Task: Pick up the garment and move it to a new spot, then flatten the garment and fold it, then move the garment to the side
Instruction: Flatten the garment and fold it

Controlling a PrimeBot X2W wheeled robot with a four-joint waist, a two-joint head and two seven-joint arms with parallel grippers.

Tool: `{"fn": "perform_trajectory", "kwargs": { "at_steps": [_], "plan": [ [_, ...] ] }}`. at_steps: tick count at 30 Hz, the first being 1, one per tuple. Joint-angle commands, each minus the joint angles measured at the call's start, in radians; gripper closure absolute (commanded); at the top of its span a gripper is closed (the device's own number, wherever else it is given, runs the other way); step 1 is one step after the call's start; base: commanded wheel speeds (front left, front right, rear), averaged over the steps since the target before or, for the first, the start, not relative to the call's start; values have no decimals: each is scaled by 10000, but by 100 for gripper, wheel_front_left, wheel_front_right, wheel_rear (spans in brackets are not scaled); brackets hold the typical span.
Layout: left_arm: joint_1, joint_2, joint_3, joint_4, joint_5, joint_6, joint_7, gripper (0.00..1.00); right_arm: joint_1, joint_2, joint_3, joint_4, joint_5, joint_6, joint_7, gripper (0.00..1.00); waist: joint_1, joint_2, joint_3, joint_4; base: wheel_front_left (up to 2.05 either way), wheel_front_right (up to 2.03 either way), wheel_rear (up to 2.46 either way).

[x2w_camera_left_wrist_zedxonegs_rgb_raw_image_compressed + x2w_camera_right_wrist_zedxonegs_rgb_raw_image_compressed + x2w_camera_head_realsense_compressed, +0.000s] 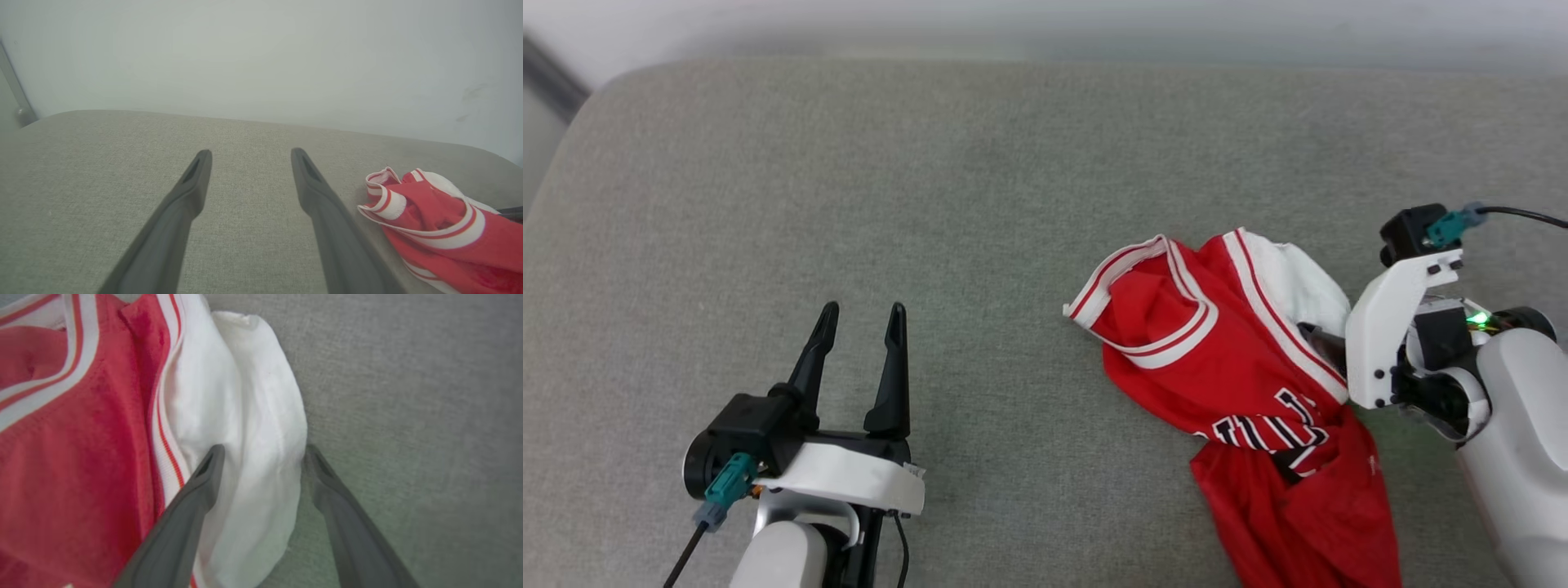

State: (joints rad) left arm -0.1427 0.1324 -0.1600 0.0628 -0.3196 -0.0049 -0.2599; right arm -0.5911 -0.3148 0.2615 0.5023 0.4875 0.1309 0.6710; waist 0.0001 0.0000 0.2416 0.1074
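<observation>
Right wrist view: right hand (263, 451) wide open over jersey (81, 457) sleeve (245, 396), gripping nothing; left hand (863, 310) open, empty too.

- Big black letters with white edges (1270, 420) stand on the chest of the red cloth jersey with white sleeves and red-and-white striped edges (1225, 359), in the head view.
- The jersey is crumpled and a fold runs over the letters, so just bits of a few show.
- Two of the bits look like a "U" and an "L", but this is not sure.
- The whole word cannot be read.
- A tiny pale mark (1372, 465) sits on the red cloth lower down, and it is too small to read.
</observation>
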Motion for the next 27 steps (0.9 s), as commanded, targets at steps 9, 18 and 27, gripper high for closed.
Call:
{"fn": "perform_trajectory", "kwargs": {
  "at_steps": [9,18,27],
  "plan": [
    [-193,-147,287,96,174,-170,-69,0,-189,247,1402,1767,804,0,1076,100,-1,0,388,119,0,0,0],
    [198,-64,546,135,310,-150,-53,0,-705,-369,829,677,460,-6,-666,100,-1,0,-126,-588,0,0,0],
    [743,-73,725,87,244,4,-53,0,2265,-382,-1883,-1173,-223,-3,-1087,100,-1,0,-794,-1167,0,0,0]
  ]
}}
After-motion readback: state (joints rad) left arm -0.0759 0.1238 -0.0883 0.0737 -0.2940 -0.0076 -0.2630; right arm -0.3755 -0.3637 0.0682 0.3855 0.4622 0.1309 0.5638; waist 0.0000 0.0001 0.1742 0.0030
